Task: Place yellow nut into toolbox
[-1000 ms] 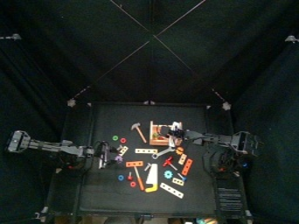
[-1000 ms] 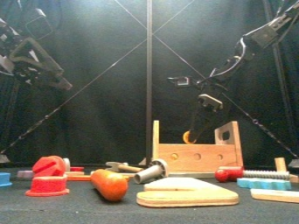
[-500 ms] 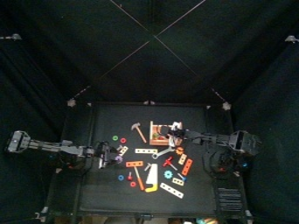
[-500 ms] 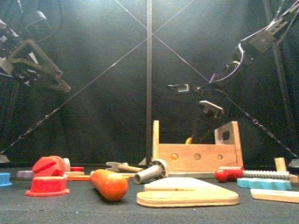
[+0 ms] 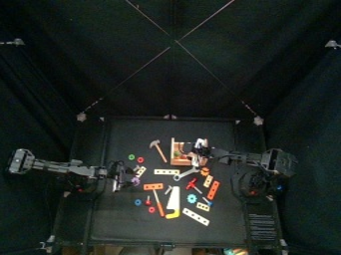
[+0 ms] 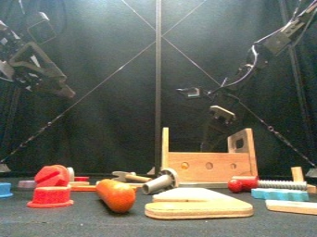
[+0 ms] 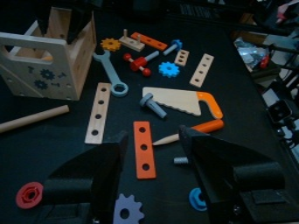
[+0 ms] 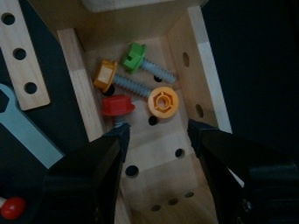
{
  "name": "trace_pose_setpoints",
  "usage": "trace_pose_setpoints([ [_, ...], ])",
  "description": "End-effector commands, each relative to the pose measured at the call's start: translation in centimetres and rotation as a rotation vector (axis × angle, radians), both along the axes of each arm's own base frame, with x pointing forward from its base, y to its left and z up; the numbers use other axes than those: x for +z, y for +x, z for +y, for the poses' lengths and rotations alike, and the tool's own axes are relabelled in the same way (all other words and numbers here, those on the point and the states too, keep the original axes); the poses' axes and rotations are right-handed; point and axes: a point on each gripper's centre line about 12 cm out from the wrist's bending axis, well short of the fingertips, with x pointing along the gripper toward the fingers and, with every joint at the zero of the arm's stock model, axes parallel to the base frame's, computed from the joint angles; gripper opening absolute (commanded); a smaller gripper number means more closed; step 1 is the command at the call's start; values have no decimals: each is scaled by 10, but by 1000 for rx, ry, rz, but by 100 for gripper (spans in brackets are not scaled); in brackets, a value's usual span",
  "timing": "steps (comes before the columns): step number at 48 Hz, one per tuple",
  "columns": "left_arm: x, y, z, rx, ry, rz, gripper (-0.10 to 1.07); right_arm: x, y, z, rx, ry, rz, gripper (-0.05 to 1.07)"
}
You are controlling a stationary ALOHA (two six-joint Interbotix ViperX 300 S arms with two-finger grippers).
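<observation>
The light-wood toolbox stands at the table's back middle; it also shows in the front view and the left wrist view. The yellow nut lies on the toolbox floor, beside a red piece, a green bolt and a screw. My right gripper hangs open and empty just above the box. My left gripper is open and empty, resting over the table's left part.
Loose toy parts lie in front of the box: a wooden saw, drilled strips, gears and a spanner. Near the front edge are red pieces and an orange handle.
My right gripper has come down a little over the toolbox and opened, and is now empty. The left arm has not moved.
</observation>
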Motion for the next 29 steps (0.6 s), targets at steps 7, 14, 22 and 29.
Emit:
trace_pose_setpoints([
  [7,8,4,0,1,1,-23,87,16,7,2,16,-22,-41,89],
  [14,6,3,0,3,-2,-18,87,14,7,2,22,-25,-36,89],
  [22,3,2,-1,7,-22,-10,87,16,7,4,24,-27,-40,89],
  [29,3,1,1,16,-23,-11,87,24,8,6,37,-40,-58,89],
])
